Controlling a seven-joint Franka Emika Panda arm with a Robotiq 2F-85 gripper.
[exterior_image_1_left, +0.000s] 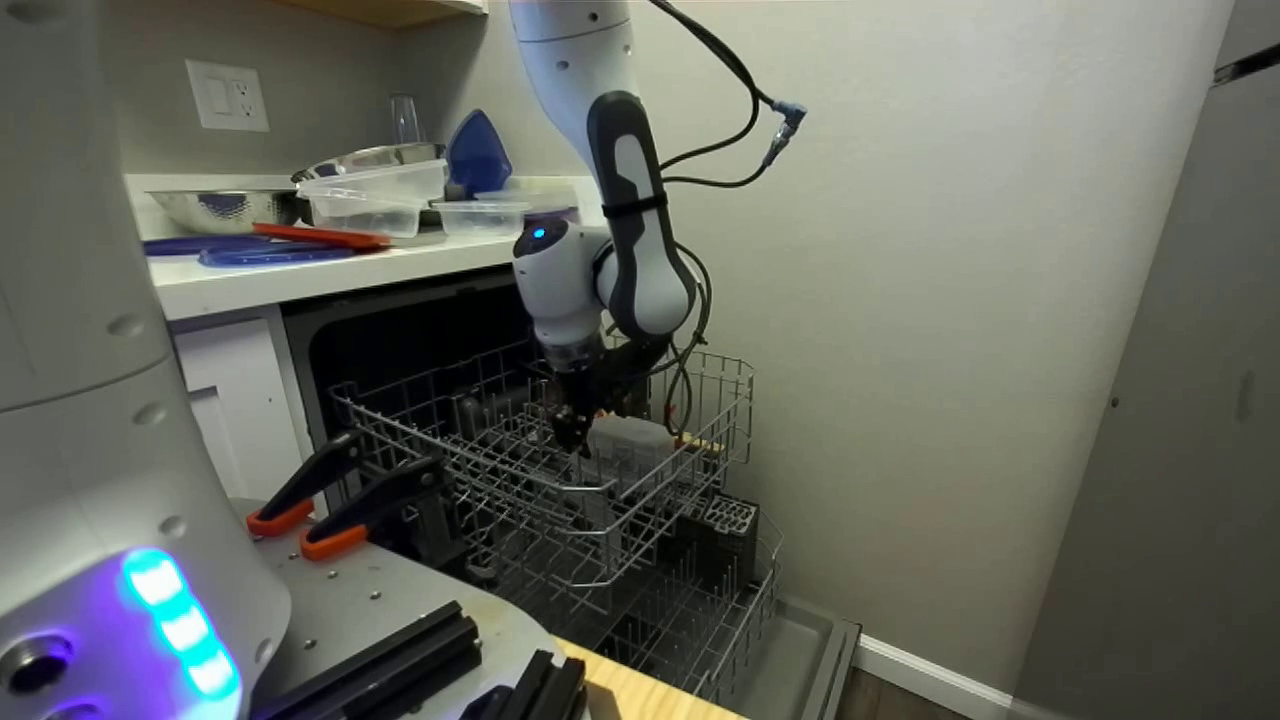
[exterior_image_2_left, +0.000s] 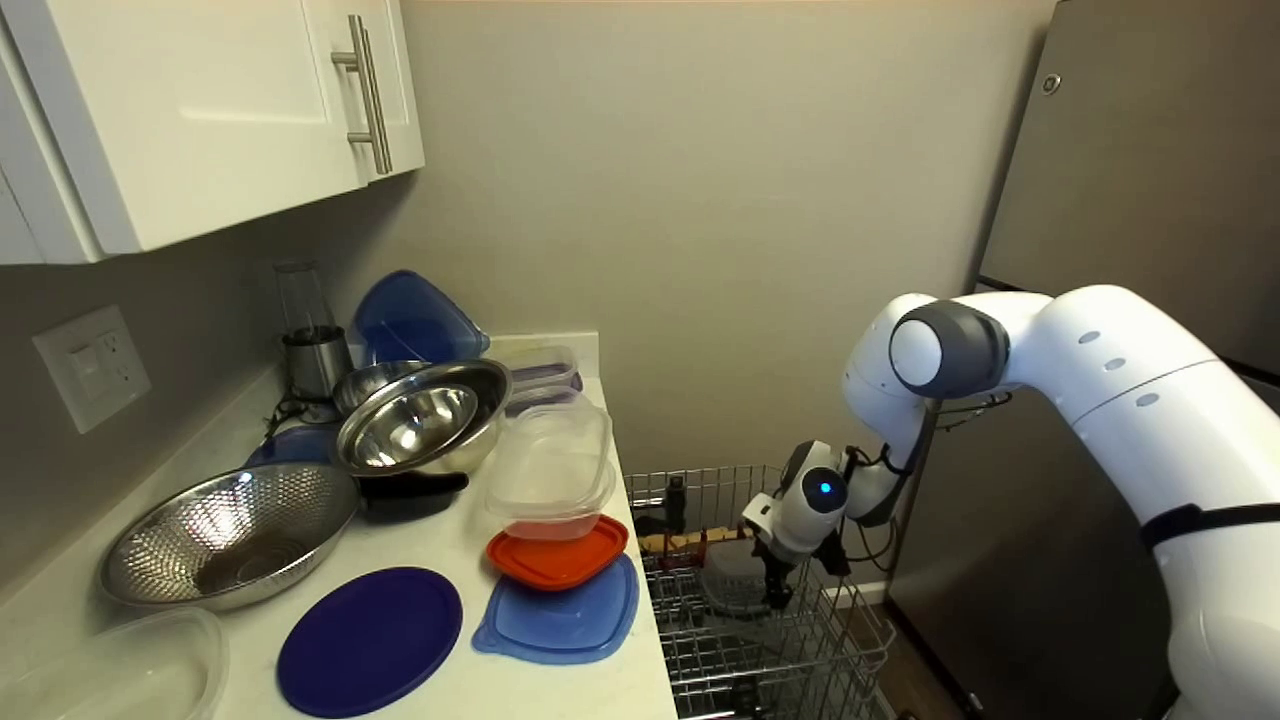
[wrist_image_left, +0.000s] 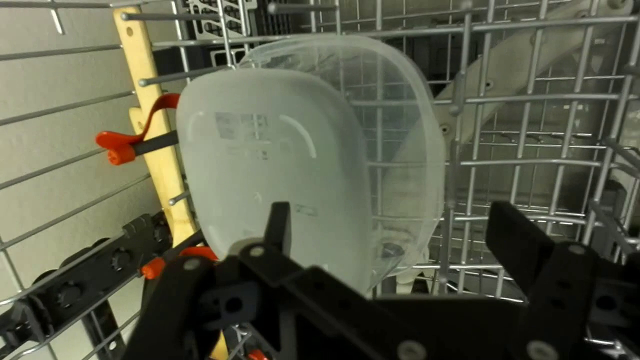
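Two black fingers (wrist_image_left: 515, 240) of the pincer (wrist_image_left: 395, 227) are standing wide apart, grasping nothing. Just beside them, a translucent container (wrist_image_left: 275, 165) is resting bottom up in the upper dishwasher rack (exterior_image_1_left: 590, 488); whether either finger is touching it is not showing clearly. On the container's side away from the pincer, a wooden strip (wrist_image_left: 160, 165) is lying along the rack's edge. Below the pincer, a dark basket (exterior_image_1_left: 728, 545) is standing; higher and to one side, a white counter (exterior_image_2_left: 570, 695) is bearing bowls (exterior_image_2_left: 418, 425) and lids (exterior_image_2_left: 575, 625).

Spread tool (wrist_image_left: 392, 227) near translucent container (wrist_image_left: 275, 170)
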